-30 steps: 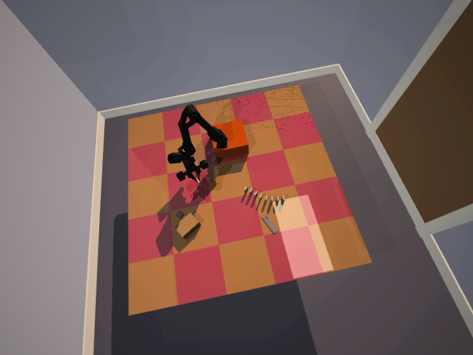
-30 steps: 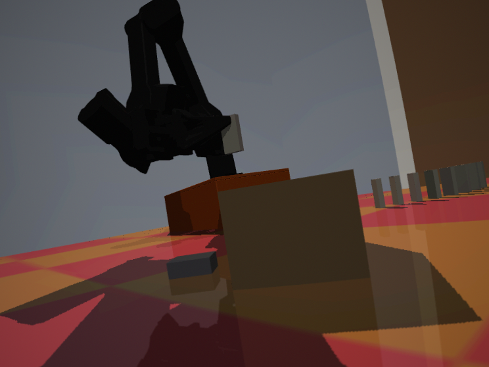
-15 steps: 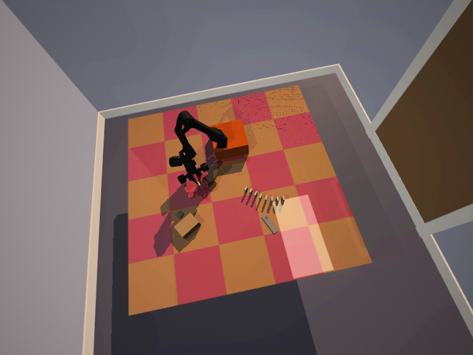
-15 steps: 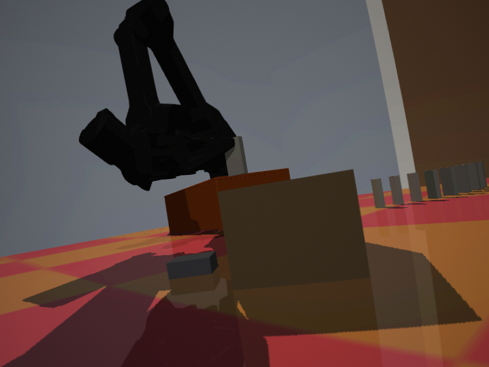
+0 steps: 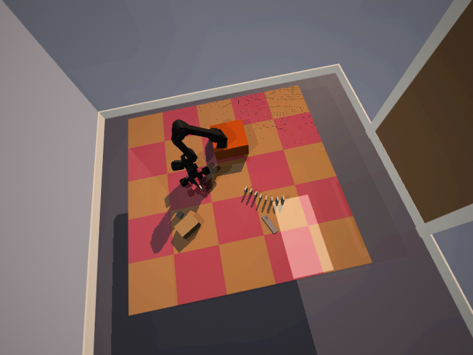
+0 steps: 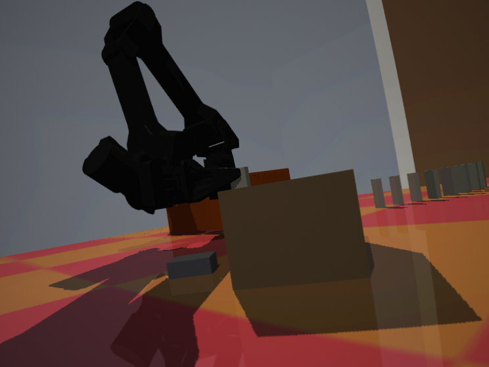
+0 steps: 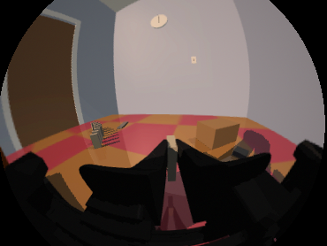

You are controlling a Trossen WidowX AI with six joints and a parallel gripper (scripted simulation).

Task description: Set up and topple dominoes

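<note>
My gripper (image 5: 199, 185) is shut on a grey domino (image 6: 243, 177) and holds it above the floor, left of the row; the domino also shows between my fingers in the wrist view (image 7: 171, 158). A row of several grey dominoes (image 5: 263, 200) stands on the checkered floor to the right; it also shows in the exterior view (image 6: 430, 183) and small in the wrist view (image 7: 99, 133). One domino (image 5: 269, 224) lies flat just in front of the row. Another dark domino (image 5: 179, 214) lies flat beside the brown box, also seen in the exterior view (image 6: 192, 264).
A brown box (image 5: 187, 226) stands in front of my gripper, large in the exterior view (image 6: 294, 229). The orange base block (image 5: 229, 139) carries my arm. Tall walls border the floor.
</note>
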